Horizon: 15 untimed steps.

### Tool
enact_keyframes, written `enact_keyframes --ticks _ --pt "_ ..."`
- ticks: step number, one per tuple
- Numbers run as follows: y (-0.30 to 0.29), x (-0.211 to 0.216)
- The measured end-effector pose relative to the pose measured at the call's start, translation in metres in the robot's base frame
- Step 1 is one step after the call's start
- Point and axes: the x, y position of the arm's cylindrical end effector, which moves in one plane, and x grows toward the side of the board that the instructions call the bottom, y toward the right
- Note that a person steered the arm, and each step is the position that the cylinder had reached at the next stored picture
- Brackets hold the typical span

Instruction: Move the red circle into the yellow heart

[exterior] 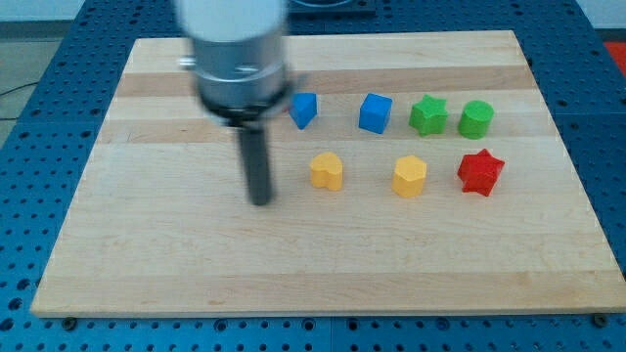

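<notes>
Wooden board [147,264] lay quiet; my tip [261,201] sat bare left of the yellow heart [327,171]; no red circle showed, so locate it before pushing.

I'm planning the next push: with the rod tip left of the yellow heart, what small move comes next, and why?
Probably ease my tip toward the view's bottom left, away from the yellow heart. No red circle shows; the only red block is the red star at the view's right. The arm hides some board, so clearing it may reveal the circle.
</notes>
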Motion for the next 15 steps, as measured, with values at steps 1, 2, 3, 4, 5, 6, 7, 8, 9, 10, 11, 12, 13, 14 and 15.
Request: enact_keyframes --ticks 1,2,3,4,5,6,7,8,9,10,11,12,13,14,15 --pt "-0.081 -0.085" --pt "-0.072 -0.191" --pt "0.030 -0.213" --pt "0.062 -0.195" --pt "0.073 -0.172" --pt "0.036 -0.162" --pt "0.025 -0.138" --pt "0.018 -0.127" --pt "-0.004 -0.141" --pt "-0.010 -0.127" --pt "-0.011 -0.105" --pt "-0.007 -0.080" --pt "0.005 -0.072" --pt "-0.034 -0.072" --pt "-0.047 -0.065"
